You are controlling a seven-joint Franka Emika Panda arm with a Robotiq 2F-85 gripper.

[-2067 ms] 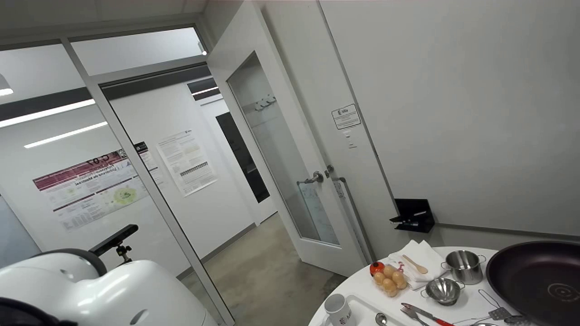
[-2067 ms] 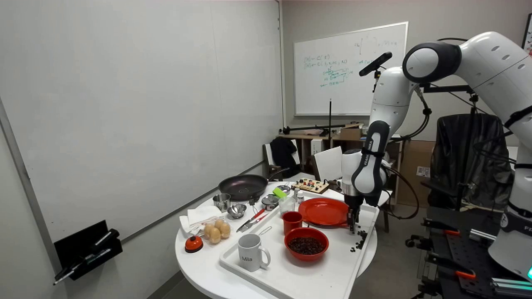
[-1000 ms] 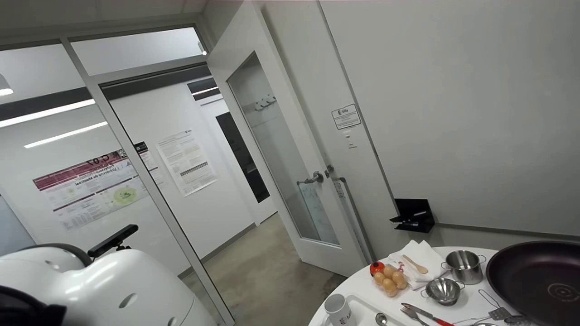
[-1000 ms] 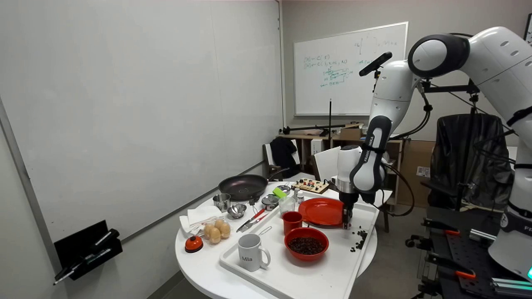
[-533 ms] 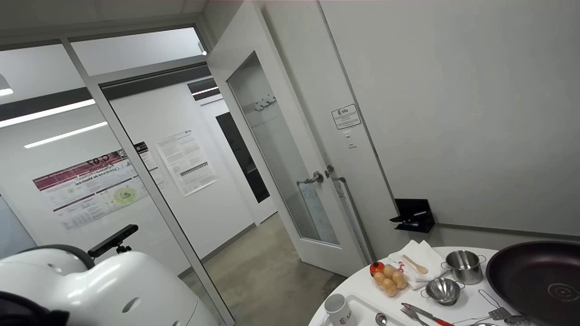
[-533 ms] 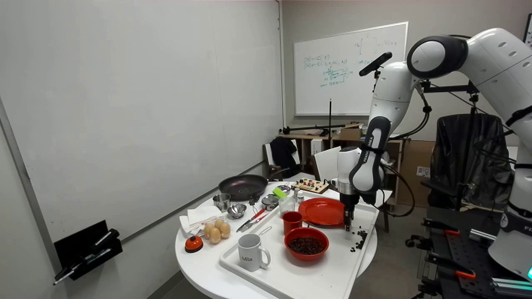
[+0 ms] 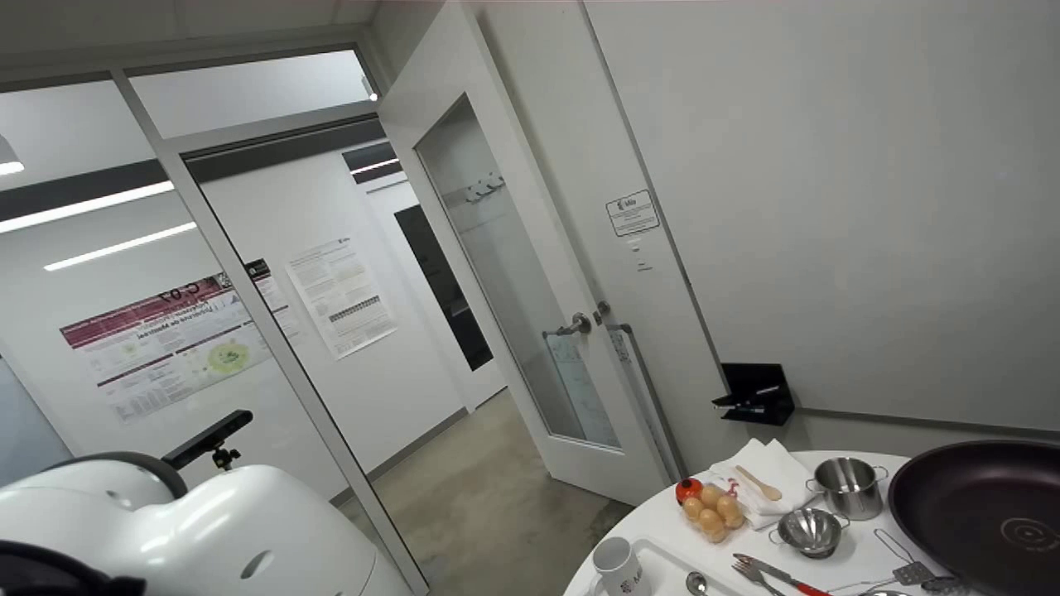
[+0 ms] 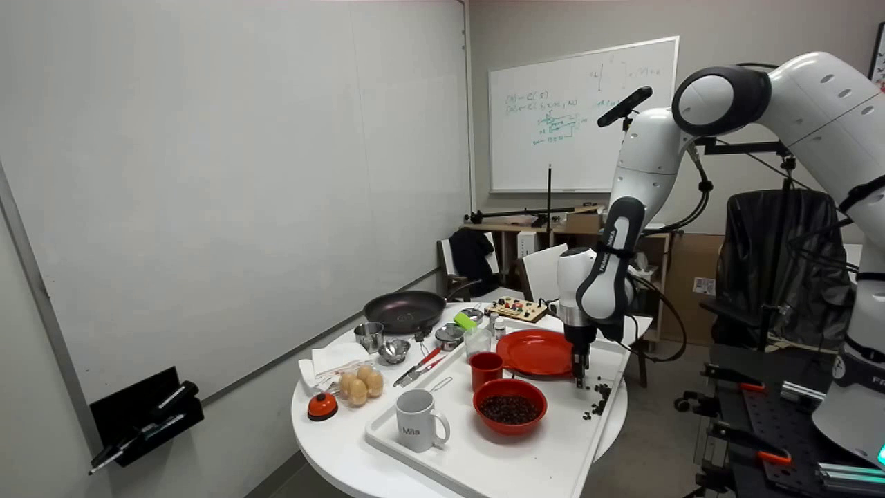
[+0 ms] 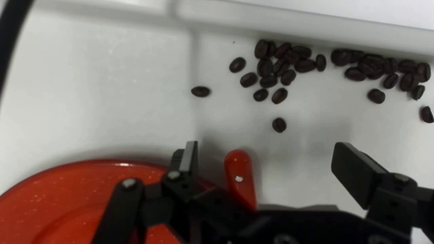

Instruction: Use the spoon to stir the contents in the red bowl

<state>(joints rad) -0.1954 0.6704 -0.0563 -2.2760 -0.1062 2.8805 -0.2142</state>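
Currently I've got the gripper [image 9: 266, 156] spread wide and empty, a red handle [image 9: 239, 171] showing between its fingers; the red bowl [image 8: 510, 429] sits left of them in an exterior view.

On the tray [image 8: 532, 463] — mug [image 8: 414, 420], red plate [image 8: 534, 351]

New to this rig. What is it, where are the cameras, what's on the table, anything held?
It's a robot arm with a two-fingered gripper. Two views come from outside it; the close-up comes from its wrist. The table carries a pan and a white tray. On the tray are a red bowl of dark beans, a red cup, a red plate, a grey mug and loose beans. Nothing is held: the fingers stand open; in the wrist view a red handle, likely the spoon's, shows between them.
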